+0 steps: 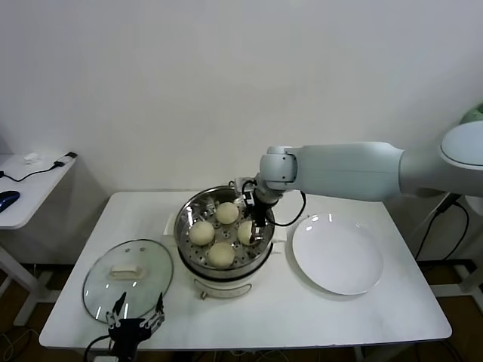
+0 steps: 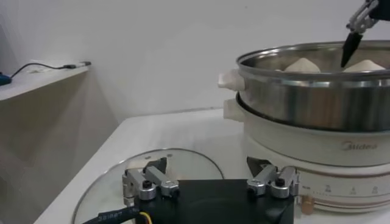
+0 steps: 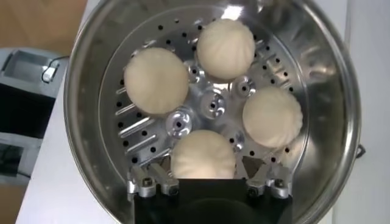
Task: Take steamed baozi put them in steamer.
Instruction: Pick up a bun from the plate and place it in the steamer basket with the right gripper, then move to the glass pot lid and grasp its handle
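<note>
Showing: four baozi (image 1: 221, 255) seated on the perforated tray of the steamer (image 1: 188, 226), with the plate (image 1: 336, 256) beside the steamer bare.
Progress: judged near complete; every bun in view lies inside the steamer, and none is seen on the plate or the table (image 1: 302, 317).
Remaining: as far as can be judged, only withdrawing the right arm from the steamer; the lid (image 1: 128, 275) lies off the steamer, and the task does not ask for it.
Baozi layout: in the right wrist view the four buns (image 3: 156, 81) ring the tray's centre, near one another but apart, each clear of the steamer wall.
Right gripper (image 1: 254, 226): inside the steamer rim on the side toward the plate, jaws spread, straddling one bun (image 3: 203, 154) without visibly clamping it; whether a finger touches it cannot be told.
Left gripper (image 1: 136, 320): parked at the table's near edge, on the lid side of the steamer, jaws spread and holding nothing.
Edges: the steamer's steel rim (image 2: 311, 52) stands above the buns, so the fingers sit below it; a sideways exit would likely strike it.
Open room: clear space above the steamer for a straight lift; bare table lies between steamer and plate.
</note>
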{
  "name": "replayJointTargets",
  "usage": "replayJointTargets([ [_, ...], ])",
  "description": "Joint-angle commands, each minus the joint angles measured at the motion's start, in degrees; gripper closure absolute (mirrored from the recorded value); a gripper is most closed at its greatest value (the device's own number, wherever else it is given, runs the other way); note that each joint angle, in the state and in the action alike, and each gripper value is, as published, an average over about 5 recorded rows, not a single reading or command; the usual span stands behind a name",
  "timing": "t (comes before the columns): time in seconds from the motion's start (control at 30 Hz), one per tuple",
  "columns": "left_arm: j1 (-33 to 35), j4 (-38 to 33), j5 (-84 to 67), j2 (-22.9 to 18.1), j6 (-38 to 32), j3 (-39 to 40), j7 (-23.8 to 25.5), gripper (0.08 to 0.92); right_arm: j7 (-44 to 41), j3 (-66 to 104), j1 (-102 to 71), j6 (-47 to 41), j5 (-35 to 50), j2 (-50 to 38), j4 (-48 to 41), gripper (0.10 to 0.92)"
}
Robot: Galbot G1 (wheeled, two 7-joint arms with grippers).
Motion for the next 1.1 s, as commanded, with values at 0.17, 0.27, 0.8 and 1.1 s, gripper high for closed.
replayJointTargets([
  [0.17,0.3,-0.7,-0.1,0.2,0.0,-0.2,0.7,0.177,-3.9,8.7,4.4,8.4,9.1,-8.3,-1.6,0.203],
  [0.27,0.2,-0.7,-0.6,0.2,-0.2,-0.2,0.8,0.177,8.4,18.8,-0.8,7.9,8.9,-12.8,-1.9,0.203],
  [0.8,-2.2,-1.1,-3.8,1.3,-1.1,-1.5,-0.7,0.177,44.4,76.1,-55.4,9.6,-5.1,-40.6,16.5,0.203],
  [1.1,-3.9,-1.4,-5.4,2.3,-1.4,-3.4,-0.2,0.177,41.8,117.9,-103.1,17.9,-16.4,-33.2,21.2,0.203],
])
